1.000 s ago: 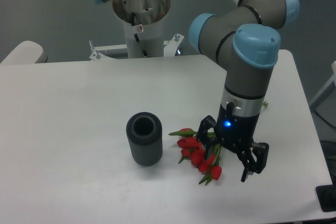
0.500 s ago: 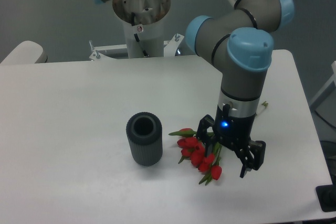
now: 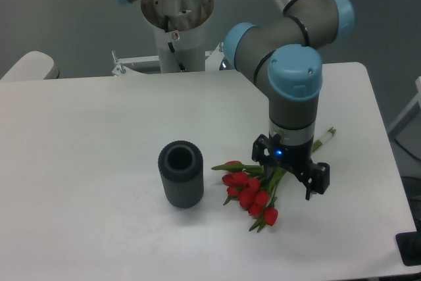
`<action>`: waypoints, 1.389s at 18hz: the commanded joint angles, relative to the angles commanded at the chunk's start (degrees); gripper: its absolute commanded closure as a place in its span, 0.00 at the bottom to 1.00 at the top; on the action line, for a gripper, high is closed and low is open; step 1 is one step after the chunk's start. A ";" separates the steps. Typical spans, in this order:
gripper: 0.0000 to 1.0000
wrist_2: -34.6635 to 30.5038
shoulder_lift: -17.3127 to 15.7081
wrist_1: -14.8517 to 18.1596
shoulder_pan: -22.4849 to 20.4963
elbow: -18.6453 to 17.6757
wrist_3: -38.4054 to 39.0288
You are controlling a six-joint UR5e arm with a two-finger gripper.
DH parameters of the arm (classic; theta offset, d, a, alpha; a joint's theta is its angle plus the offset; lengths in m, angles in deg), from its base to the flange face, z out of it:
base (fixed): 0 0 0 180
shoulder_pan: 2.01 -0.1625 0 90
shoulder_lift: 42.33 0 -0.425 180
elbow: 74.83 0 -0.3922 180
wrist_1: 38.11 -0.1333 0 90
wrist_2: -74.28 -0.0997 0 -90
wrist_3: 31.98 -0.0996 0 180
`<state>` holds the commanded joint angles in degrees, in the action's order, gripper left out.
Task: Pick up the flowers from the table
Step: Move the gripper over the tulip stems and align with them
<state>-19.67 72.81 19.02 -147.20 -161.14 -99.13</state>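
Note:
The flowers, a small bunch of red tulips with green leaves, lie on the white table right of centre near the front. Their pale stems run up and to the right, and the stem ends show past the arm. My gripper hangs over the stems just right of the blooms. It is open, with one finger on each side of the stems and nothing held. The arm's wrist hides the middle of the stems.
A dark grey ribbed cylinder stands upright with its open end up, just left of the blooms. The robot's base column rises at the back edge of the table. The table's right edge lies a short way beyond the gripper.
My gripper has moved toward the back. The flowers and the cylinder have stayed in place.

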 joint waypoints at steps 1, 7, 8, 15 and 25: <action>0.00 0.00 0.00 0.09 -0.35 -0.44 -0.44; 0.00 0.17 -0.09 1.67 -3.16 -2.55 -8.13; 0.00 0.00 0.00 1.67 -3.16 -2.73 -10.44; 0.00 0.17 2.02 0.44 -4.39 -4.84 -16.60; 0.00 0.08 4.04 -4.57 -4.57 -7.04 -14.42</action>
<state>-19.59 76.85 14.45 -151.77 -168.17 -113.55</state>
